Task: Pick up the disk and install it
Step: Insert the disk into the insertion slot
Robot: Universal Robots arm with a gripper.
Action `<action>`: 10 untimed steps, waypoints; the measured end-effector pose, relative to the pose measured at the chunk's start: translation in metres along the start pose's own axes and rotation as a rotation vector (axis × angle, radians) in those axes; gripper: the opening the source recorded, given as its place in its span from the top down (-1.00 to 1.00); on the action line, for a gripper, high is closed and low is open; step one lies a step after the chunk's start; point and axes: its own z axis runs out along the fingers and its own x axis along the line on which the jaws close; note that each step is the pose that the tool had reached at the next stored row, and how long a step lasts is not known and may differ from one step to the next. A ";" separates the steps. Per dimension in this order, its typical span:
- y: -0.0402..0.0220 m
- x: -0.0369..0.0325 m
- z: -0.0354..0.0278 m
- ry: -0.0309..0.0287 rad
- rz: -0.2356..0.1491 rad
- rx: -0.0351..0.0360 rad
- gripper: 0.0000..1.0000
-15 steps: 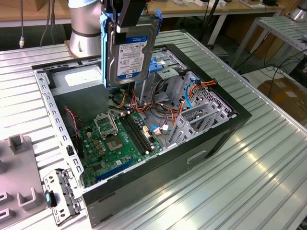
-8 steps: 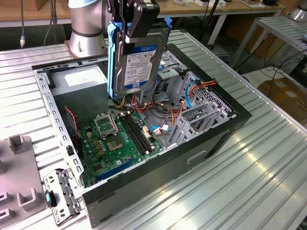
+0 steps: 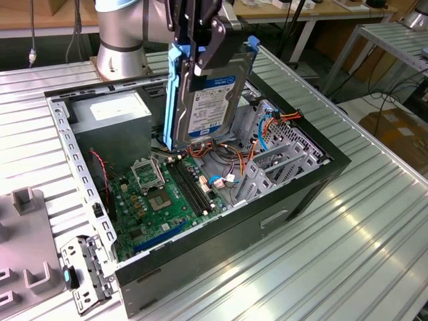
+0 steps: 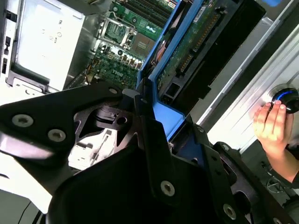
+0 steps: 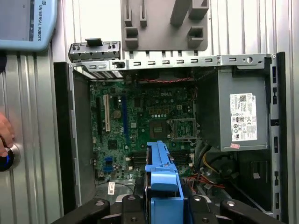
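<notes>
In the exterior view the pincer (image 3: 200, 57) is closed on the upper end of the disk (image 3: 208, 107). Its black fingers press on the two sides of the blue carrier rail. The disk hangs upright in the air, with its label face toward the camera, above the open computer case (image 3: 301, 194). Its lower edge is over the far end of the motherboard (image 3: 164, 194), and I cannot tell if it touches anything inside. The grey power supply (image 3: 110, 114) sits in the case, to the exterior view's left of the disk. The case lies on the ribbed metal surface (image 3: 334, 267), and a grey holder block (image 3: 27, 267) is on it at the exterior view's left edge.

In the second wrist view the pincer (image 4: 149, 112) grips the blue rail. The disk (image 4: 196, 37) shows its green circuit side and reaches away toward the motherboard (image 4: 121, 46). A person's hand (image 4: 270, 125) rests on the surface beside the case, its fingertips at a round button (image 4: 288, 99) with blue light.

In the first wrist view the blue end of the disk (image 5: 161, 172) stands between the black fingers of the pincer (image 5: 161, 207). Under it is the open case, with the motherboard (image 5: 140, 116) and the power supply (image 5: 238, 121).
</notes>
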 end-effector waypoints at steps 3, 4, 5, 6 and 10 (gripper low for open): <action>-0.0161 0.0068 0.0010 0.0009 0.000 0.0001 0.25; -0.0197 0.0095 0.0013 0.0011 0.000 0.0001 0.25; -0.0214 0.0116 0.0015 0.0011 0.000 0.0001 0.25; -0.0229 0.0136 0.0017 0.0011 0.000 0.0002 0.25; -0.0262 0.0289 0.0023 0.0014 0.000 0.0001 0.25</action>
